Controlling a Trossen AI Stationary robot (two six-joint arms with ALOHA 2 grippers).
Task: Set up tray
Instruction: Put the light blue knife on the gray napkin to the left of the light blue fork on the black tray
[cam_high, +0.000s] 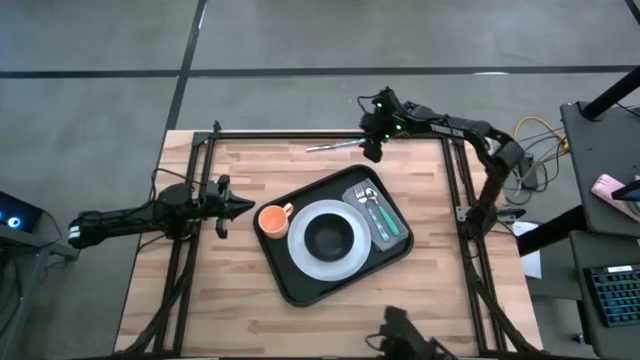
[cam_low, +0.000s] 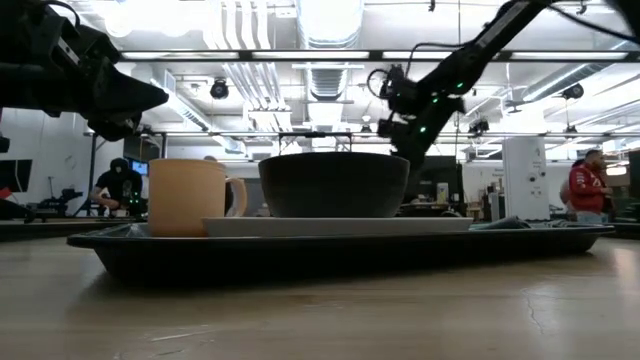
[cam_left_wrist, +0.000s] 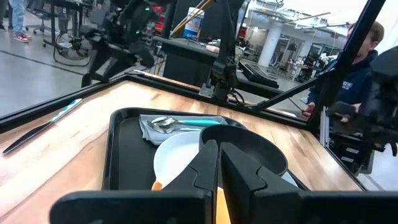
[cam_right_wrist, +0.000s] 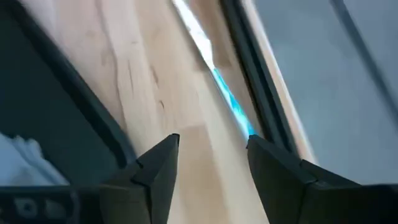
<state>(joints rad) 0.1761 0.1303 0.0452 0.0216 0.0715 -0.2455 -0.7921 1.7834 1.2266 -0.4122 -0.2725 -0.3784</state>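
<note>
The black tray (cam_high: 290, 285) lies flat at the table's middle. On it rest a white plate (cam_high: 300, 250) carrying a black bowl (cam_high: 328, 238), an orange cup (cam_high: 272, 220) standing upright, and a grey cloth (cam_high: 397, 228) with a teal-handled spoon (cam_high: 372, 200) on top. A second teal-handled utensil (cam_high: 335, 146) lies flat on the wood by the far edge. My right gripper (cam_right_wrist: 211, 146) hovers open above that utensil's handle (cam_right_wrist: 231, 106), raised off the table (cam_low: 400, 110). My left gripper (cam_high: 238, 207) is shut, raised left of the cup.
A black metal frame (cam_high: 300, 134) runs round the table's edges, close behind the loose utensil. Bare wood (cam_high: 210, 290) lies left of and in front of the tray. People stand in the room beyond the table (cam_low: 583, 190).
</note>
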